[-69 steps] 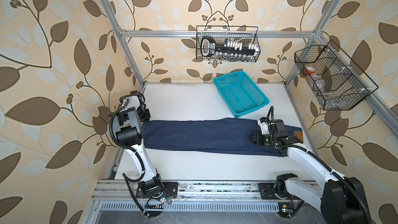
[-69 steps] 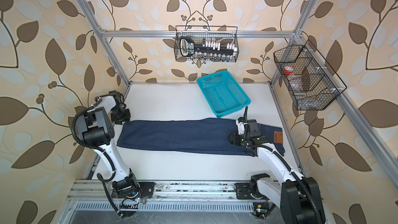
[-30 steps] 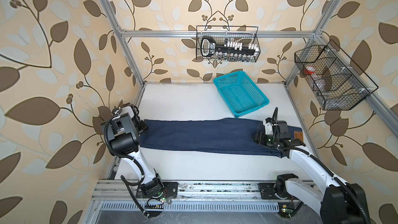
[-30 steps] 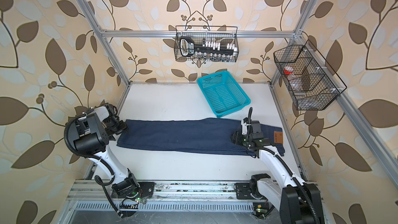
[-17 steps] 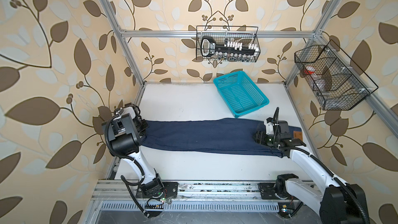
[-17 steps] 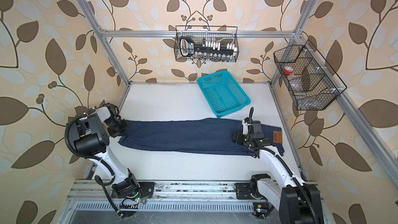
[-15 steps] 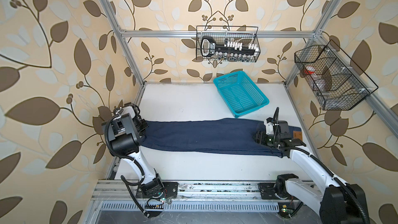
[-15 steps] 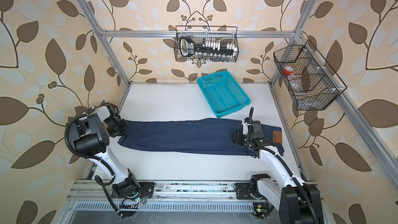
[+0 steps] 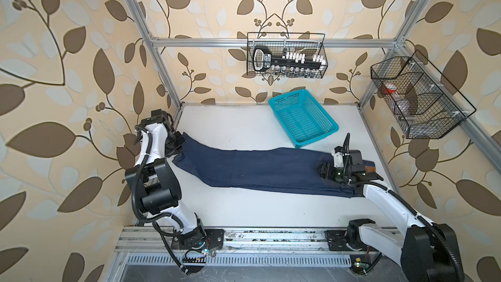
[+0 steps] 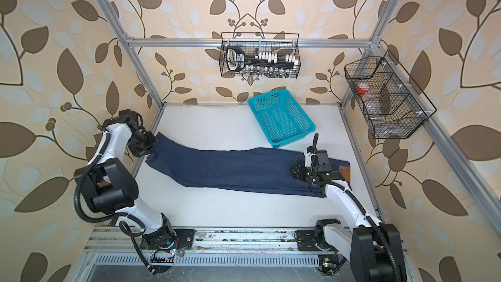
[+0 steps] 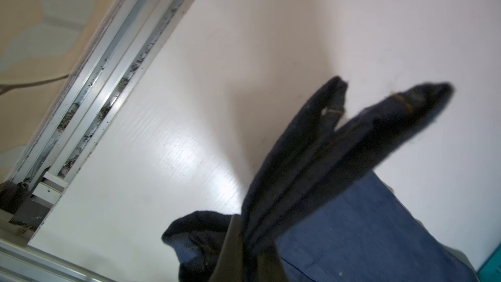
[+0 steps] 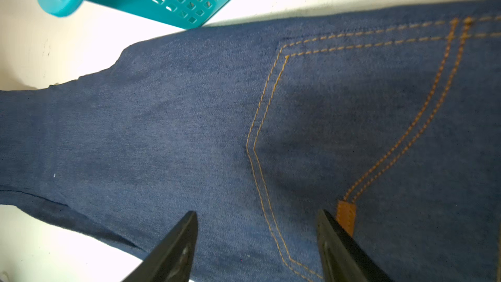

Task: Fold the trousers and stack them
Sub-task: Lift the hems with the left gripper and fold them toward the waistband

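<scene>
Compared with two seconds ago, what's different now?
The left tool closed on the leg ends of the trousers and lifted them. The right tool, open over the back pocket, barely moved. The waist end slid slightly left and the basket stayed put.

1 pr trousers, 1 turquoise plastic basket, 2 black wire baskets, 2 robot arms, 1 white table.
</scene>
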Robot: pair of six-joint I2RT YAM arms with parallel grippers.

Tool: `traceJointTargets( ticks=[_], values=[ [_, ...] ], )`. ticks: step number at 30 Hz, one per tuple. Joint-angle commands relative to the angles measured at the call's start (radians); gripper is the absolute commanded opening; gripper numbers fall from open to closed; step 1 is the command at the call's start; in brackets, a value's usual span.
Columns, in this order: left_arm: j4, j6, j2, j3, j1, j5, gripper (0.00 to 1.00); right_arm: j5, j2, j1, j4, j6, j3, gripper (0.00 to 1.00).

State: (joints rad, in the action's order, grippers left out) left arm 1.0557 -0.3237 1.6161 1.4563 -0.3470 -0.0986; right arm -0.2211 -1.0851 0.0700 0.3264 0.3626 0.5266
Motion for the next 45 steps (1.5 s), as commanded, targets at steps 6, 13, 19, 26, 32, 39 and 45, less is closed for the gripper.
traceJointTargets(
  ticks=[6,13,19,26,32,39,45],
  values=[
    [0.017,-0.283,-0.17,0.051,0.34,-0.068,0.0,-0.013,-0.018,-0.042,-0.024,-0.029,0.05,0.7],
    [-0.137,-0.513,-0.155,0.031,0.633,0.004,0.0,-0.018,-0.008,-0.055,-0.053,-0.019,0.066,0.7],
    [-0.225,-0.604,-0.059,0.058,0.848,0.069,0.0,-0.015,0.005,-0.055,-0.07,-0.004,0.07,0.7],
    [-0.416,-0.732,0.083,0.061,1.014,0.085,0.0,-0.017,0.061,-0.055,-0.066,0.015,0.038,0.71],
    [-0.507,-0.79,0.153,0.058,1.091,0.125,0.0,-0.023,0.109,-0.055,-0.055,0.02,-0.001,0.71],
    [-0.581,-0.799,0.249,0.073,1.127,0.102,0.0,-0.035,0.134,-0.055,-0.058,0.03,-0.033,0.7],
    [-0.496,-0.754,0.347,0.147,1.149,0.022,0.1,-0.031,0.147,-0.053,-0.046,0.02,-0.032,0.71]
  ],
)
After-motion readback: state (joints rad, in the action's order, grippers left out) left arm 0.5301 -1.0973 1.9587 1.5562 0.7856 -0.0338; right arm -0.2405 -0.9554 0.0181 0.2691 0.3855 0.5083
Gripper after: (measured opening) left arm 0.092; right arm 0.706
